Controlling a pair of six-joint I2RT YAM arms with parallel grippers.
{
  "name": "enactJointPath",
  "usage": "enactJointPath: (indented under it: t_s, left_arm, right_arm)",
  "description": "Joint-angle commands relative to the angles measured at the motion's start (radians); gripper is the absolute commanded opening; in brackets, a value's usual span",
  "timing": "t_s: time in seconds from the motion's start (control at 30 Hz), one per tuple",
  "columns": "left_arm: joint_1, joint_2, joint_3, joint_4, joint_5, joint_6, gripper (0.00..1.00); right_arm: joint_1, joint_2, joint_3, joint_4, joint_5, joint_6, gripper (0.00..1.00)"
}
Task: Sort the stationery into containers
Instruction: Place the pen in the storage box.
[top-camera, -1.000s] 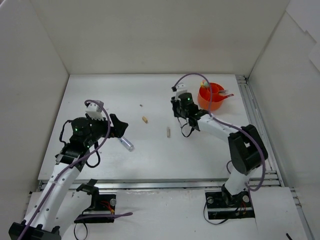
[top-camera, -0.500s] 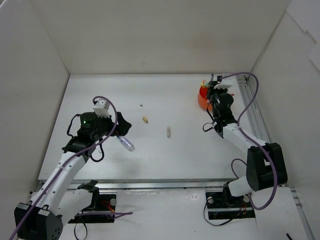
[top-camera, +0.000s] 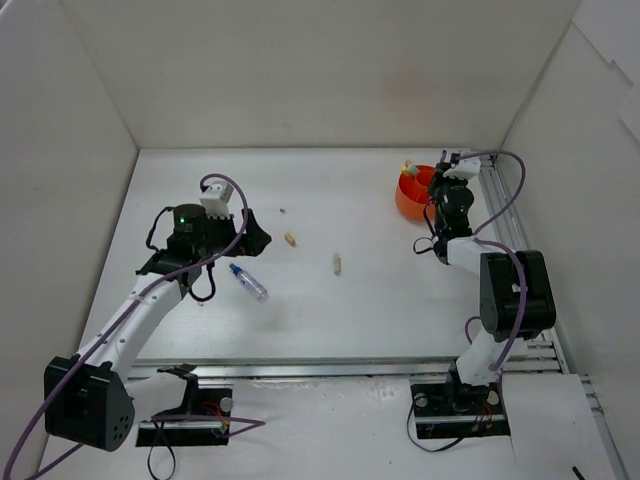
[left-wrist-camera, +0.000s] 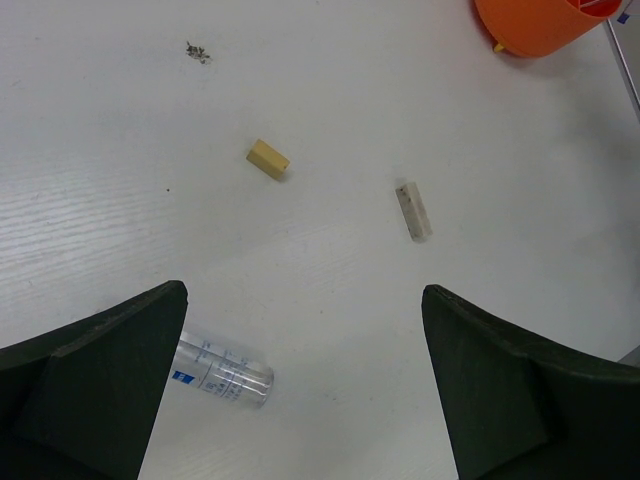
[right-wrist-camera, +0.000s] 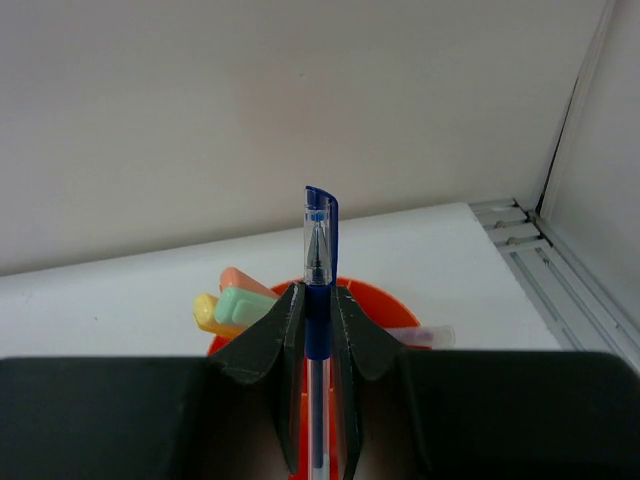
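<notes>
Our right gripper (right-wrist-camera: 318, 305) is pressed together on a blue pen (right-wrist-camera: 320, 235), pinching its barrel with the capped end standing out beyond the fingertips; the orange pot (right-wrist-camera: 383, 303) lies just past them at the far right of the table (top-camera: 380, 300), with orange, yellow and green highlighters (right-wrist-camera: 245, 300) leaning in its left side. We judge the step in hand to be dropping the pen into the pot; to do it well we should bring the pen over an open part of the pot, clear of the highlighters, get its leading end below the rim, and only then let go; which compartment lies under it we cannot tell.

Our left gripper (left-wrist-camera: 303, 295) is spread wide and holds nothing; it hangs over the left middle of the table, where the clear tube (left-wrist-camera: 225, 370) lies near its left finger, a beige stub (left-wrist-camera: 268, 158) farther off and a greyer stub (left-wrist-camera: 412, 210) to the right.

The tube bears a small blue square and fine print, too small to read; we can read no writing on the pen or pot.
</notes>
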Motion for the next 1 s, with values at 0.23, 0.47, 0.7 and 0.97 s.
enactJointPath:
  t_s: [0.23, 0.47, 0.7, 0.97]
  left_arm:
    - [-0.006, 0.039, 0.041, 0.12, 0.023, 0.001, 1.0]
    - [-0.015, 0.07, 0.05, 0.138, 0.034, -0.016, 1.0]
    - [-0.015, 0.079, 0.051, 0.148, 0.043, -0.022, 1.0]
    - [-0.015, 0.087, 0.065, 0.148, 0.043, -0.011, 1.0]
  right_arm:
    - [-0.038, 0.096, 0.02, 0.369, -0.052, 0.04, 0.0]
    - [-0.049, 0.075, 0.028, 0.421, -0.114, 0.098, 0.0]
    - [-0.05, 0.003, 0.02, 0.378, -0.16, 0.068, 0.0]
    - [-0.088, 0.032, 0.074, 0.378, -0.163, 0.072, 0.0]
